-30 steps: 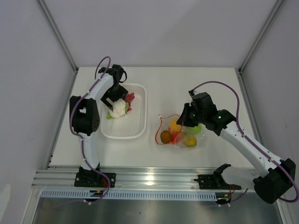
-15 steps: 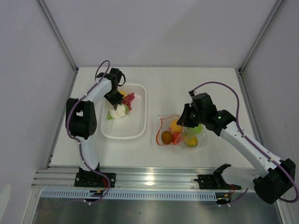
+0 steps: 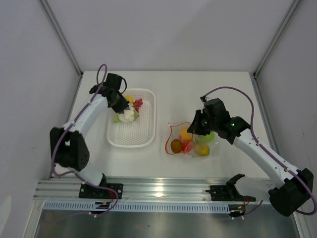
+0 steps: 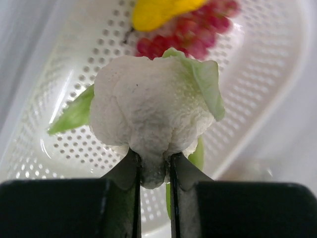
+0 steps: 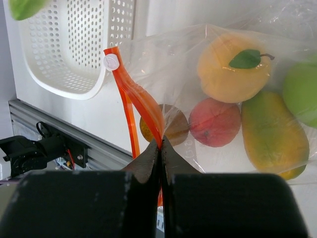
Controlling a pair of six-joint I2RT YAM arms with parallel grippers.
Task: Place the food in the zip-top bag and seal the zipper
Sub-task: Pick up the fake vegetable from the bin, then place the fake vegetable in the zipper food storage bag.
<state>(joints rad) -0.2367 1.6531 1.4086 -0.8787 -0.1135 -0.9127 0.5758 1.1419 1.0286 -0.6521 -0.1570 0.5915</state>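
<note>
My left gripper [image 4: 154, 166] is shut on the stem of the white cauliflower [image 4: 151, 115], which hangs over the white perforated basket [image 3: 131, 135]. Behind it in the basket lie purple-red grapes [image 4: 193, 34] and a yellow fruit [image 4: 157, 12]. My right gripper [image 5: 160, 145] is shut on the orange-red zipper [image 5: 132, 94] of the clear zip-top bag [image 3: 190, 139], holding its mouth up. Inside the bag I see a yellow fruit with a leaf [image 5: 234, 68], a red peach [image 5: 214, 122], a mango [image 5: 273, 133] and a green apple [image 5: 300, 91]. From above, the left gripper [image 3: 122, 108] is over the basket's far part.
The basket stands left of centre on the white table [image 3: 188, 91], the bag to its right. An aluminium rail [image 3: 163, 189] runs along the near edge. Grey walls close off both sides and the back.
The left gripper has shut on the cauliflower and lifted it slightly toward the basket's far end; the left arm has swung out to the left. The right arm and bag have stayed still.
</note>
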